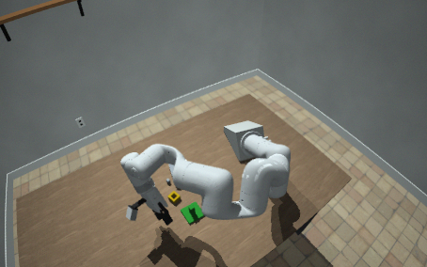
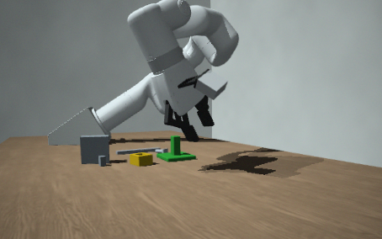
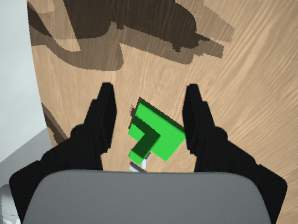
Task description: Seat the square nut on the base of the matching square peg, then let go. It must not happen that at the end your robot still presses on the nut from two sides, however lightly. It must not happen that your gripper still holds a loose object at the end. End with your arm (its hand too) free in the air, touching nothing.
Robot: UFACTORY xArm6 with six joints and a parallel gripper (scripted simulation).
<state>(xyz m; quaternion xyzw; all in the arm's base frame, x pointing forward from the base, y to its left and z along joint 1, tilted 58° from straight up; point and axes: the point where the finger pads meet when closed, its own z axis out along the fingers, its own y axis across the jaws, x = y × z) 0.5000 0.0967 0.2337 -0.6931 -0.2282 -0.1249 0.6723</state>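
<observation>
The yellow square nut (image 1: 174, 197) (image 2: 141, 159) lies flat on the wooden table, just left of the green square peg. The green peg (image 2: 175, 145) (image 3: 148, 137) stands upright on its flat green base (image 1: 192, 212) (image 2: 181, 157) (image 3: 166, 141). My gripper (image 1: 165, 217) (image 2: 198, 128) (image 3: 149, 97) hangs in the air above and a little behind the peg, with its fingers partly open and nothing between them. In the wrist view the peg and base show between the two black fingers, well below them. The nut is not in the wrist view.
A grey block (image 2: 94, 148) with a small grey cube (image 2: 102, 160) in front stands left of the nut. A thin grey bar (image 2: 140, 150) lies behind the nut. The arm's body arches over the table behind the peg. Its dark shadow falls to the right.
</observation>
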